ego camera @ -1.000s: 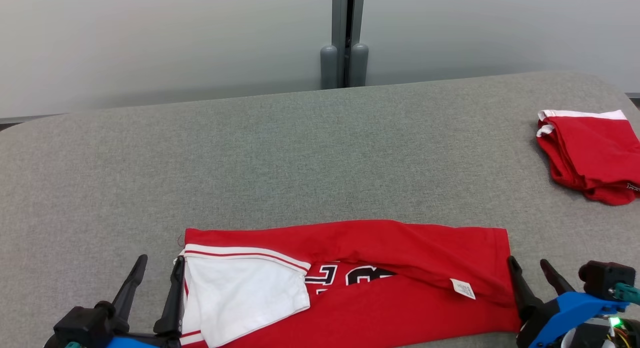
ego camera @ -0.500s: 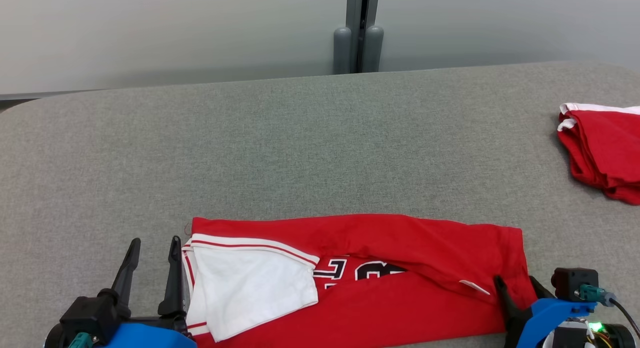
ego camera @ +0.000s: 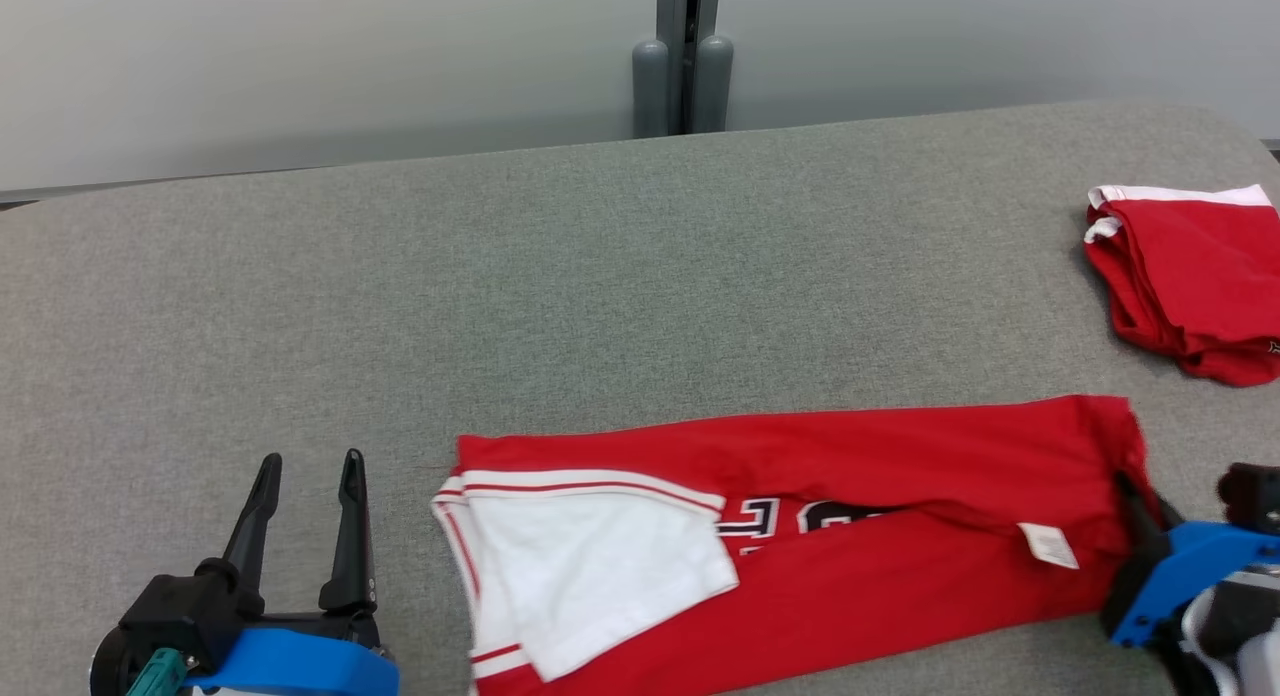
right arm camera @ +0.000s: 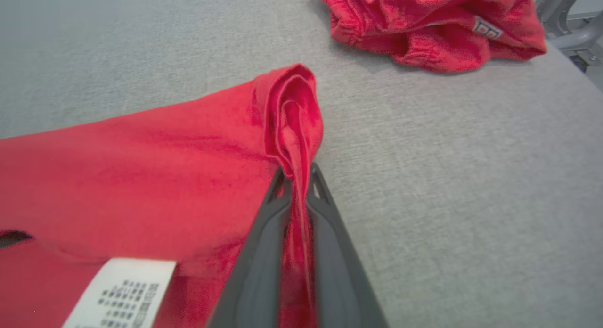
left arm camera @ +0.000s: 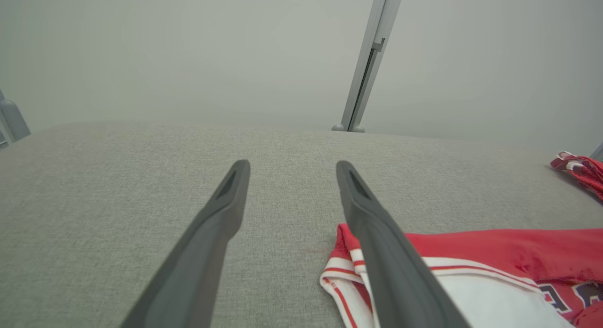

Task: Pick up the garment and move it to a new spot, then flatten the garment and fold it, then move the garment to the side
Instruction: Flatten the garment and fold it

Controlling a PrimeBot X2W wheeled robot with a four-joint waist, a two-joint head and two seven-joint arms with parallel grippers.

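A red garment (ego camera: 850, 546) with a white panel and dark lettering lies folded lengthwise across the near part of the grey table (ego camera: 600, 276). Its right end is bunched up between the fingers of my right gripper (right arm camera: 297, 177), which is shut on the garment; in the head view that gripper (ego camera: 1135, 496) sits at the cloth's right edge. A white care label (right arm camera: 118, 290) shows beside those fingers. My left gripper (ego camera: 305, 471) is held open above the bare table, just left of the garment's striped white end (left arm camera: 344, 276), with nothing between its fingers.
A second red garment (ego camera: 1190, 276), folded with a white band, lies at the table's far right edge; it also shows at the top of the right wrist view (right arm camera: 433, 26). A grey post (ego camera: 683, 56) stands behind the table against the pale wall.
My right gripper has shut on the garment's right end and dragged the garment to the right, away from the left gripper. The head camera has also shifted.
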